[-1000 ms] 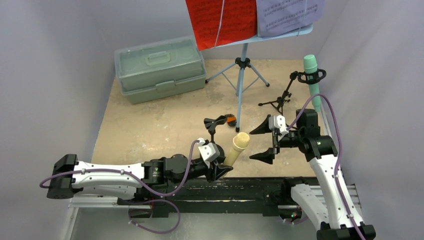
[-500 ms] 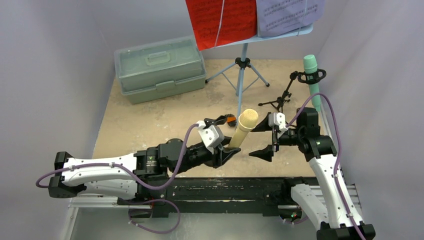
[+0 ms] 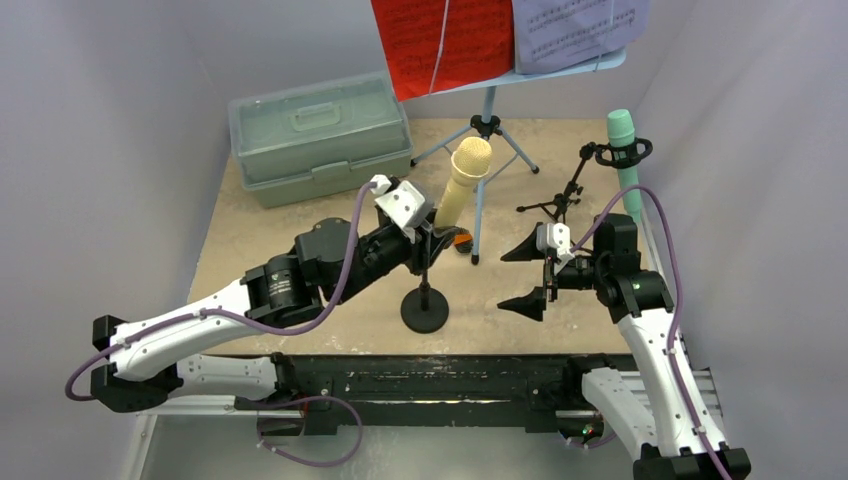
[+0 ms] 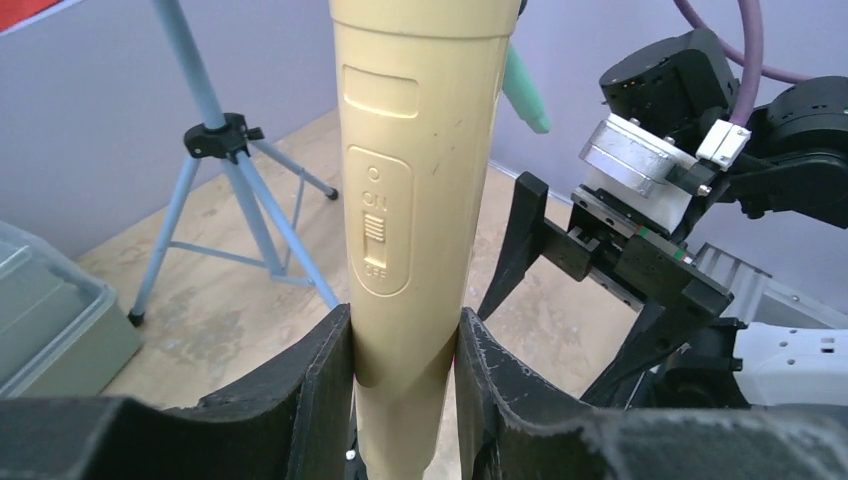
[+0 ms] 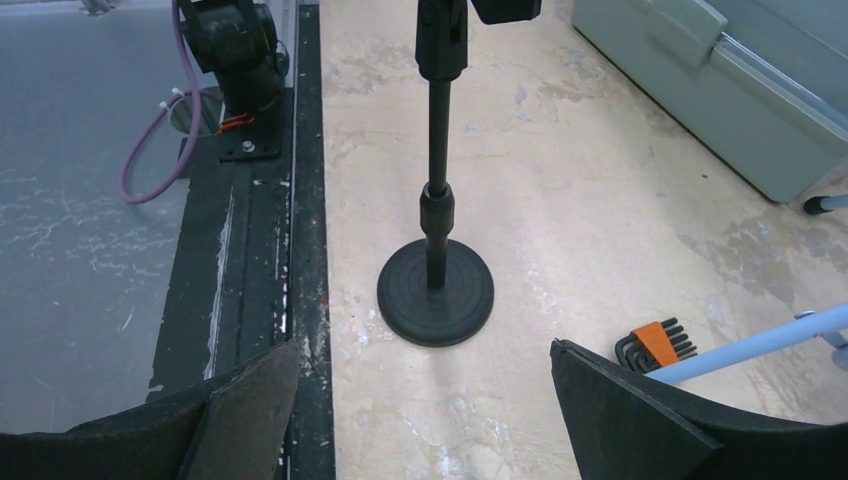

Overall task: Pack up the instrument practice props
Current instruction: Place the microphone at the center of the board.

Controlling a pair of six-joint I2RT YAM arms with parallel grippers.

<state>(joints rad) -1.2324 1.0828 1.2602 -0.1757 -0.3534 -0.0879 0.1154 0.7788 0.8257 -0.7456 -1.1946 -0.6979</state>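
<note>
Overhead, one case (image 3: 318, 135) sits left. Of two microphones, the left gripper (image 3: 436, 229) clamps its fingers on the tan microphone (image 3: 460, 178), raised near the round-base holder (image 3: 424, 308). Rightward stand one music rack (image 3: 487, 108), the tripod holder (image 3: 566, 196) ringing the teal microphone (image 3: 625, 150), and the right gripper (image 3: 526, 275), fingers wide apart. Only the left wrist shows the tan one's switch (image 4: 375, 236).

Raised lettering reads "ON" above and "OFF" below the slide switch (image 4: 377, 235) on the tan toy microphone (image 4: 415, 150). At the far side, print on the red music sheet (image 3: 440, 40) and purple music sheet (image 3: 575, 30) is too small to read.
</note>
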